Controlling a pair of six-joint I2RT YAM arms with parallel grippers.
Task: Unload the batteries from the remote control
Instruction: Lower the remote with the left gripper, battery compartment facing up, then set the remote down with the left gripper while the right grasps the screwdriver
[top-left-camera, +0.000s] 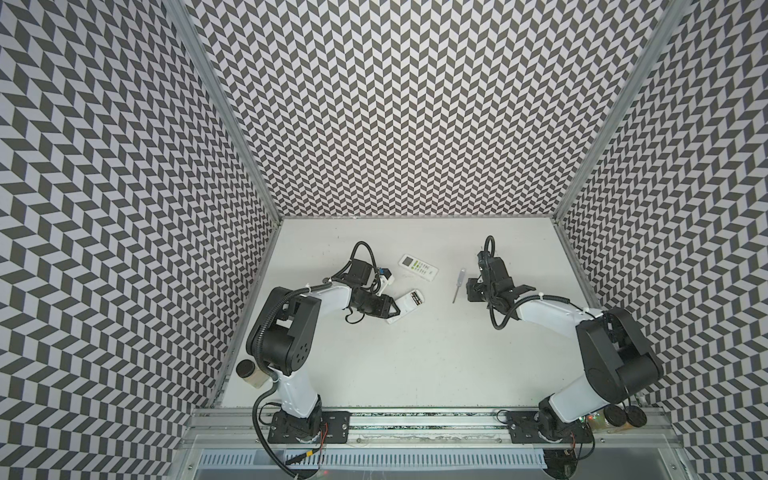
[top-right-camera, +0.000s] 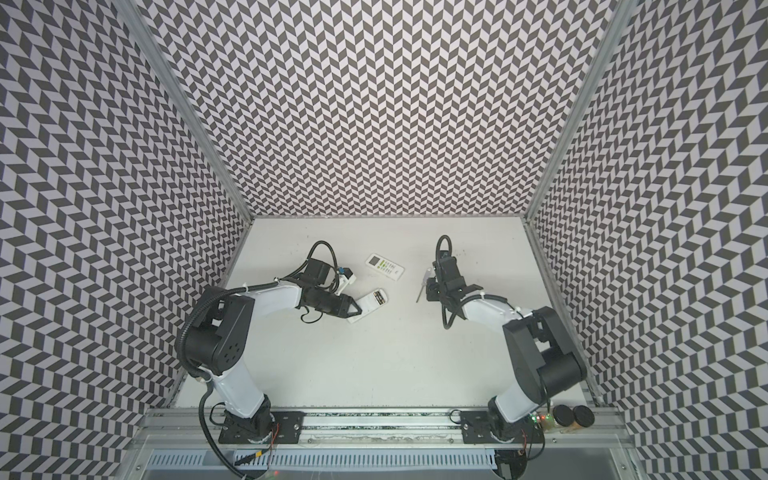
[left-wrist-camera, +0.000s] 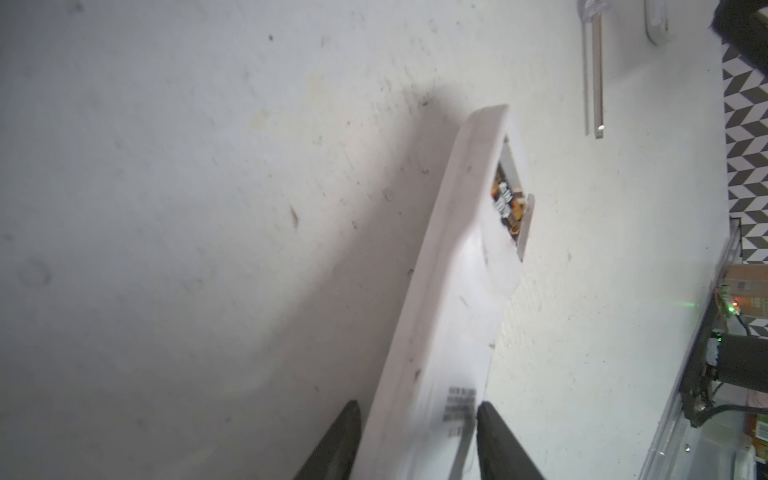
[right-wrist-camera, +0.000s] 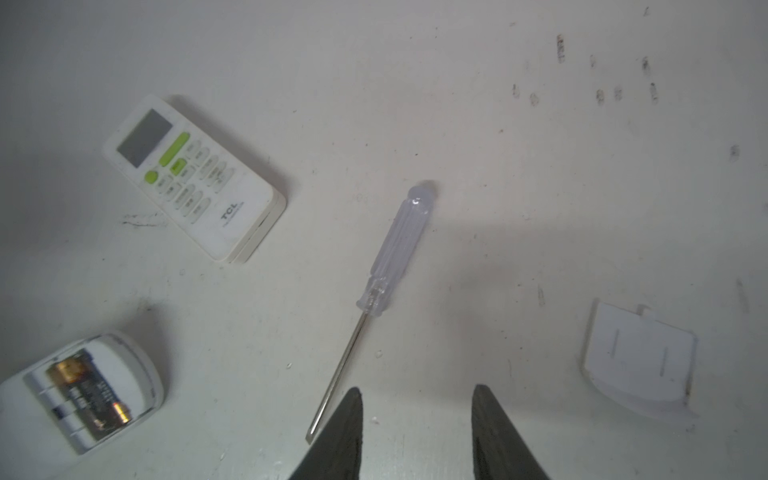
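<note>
Holding: left gripper (left-wrist-camera: 417, 409) straddled the remote (left-wrist-camera: 449, 311); clamped or not, we couldn't tell.
Right gripper (right-wrist-camera: 415, 392): jaws spread, empty.
Batteries (right-wrist-camera: 87, 390): seated in its open bay, well beyond left jaws.
Risk: we reckoned a loose hold would tip it, scattering them.

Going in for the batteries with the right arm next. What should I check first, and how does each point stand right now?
1. Cover off the open remote: ok, it lies apart from it.
2. Batteries exposed: ok, seated in the open compartment.
3. Left gripper bracing the open remote: cannot tell; its fingers flank one end, but contact is unclear.
4. Right gripper free: ok, open and empty.
5. Path clear: probably not ok; the screwdriver lies between the right gripper and the open remote.
</note>
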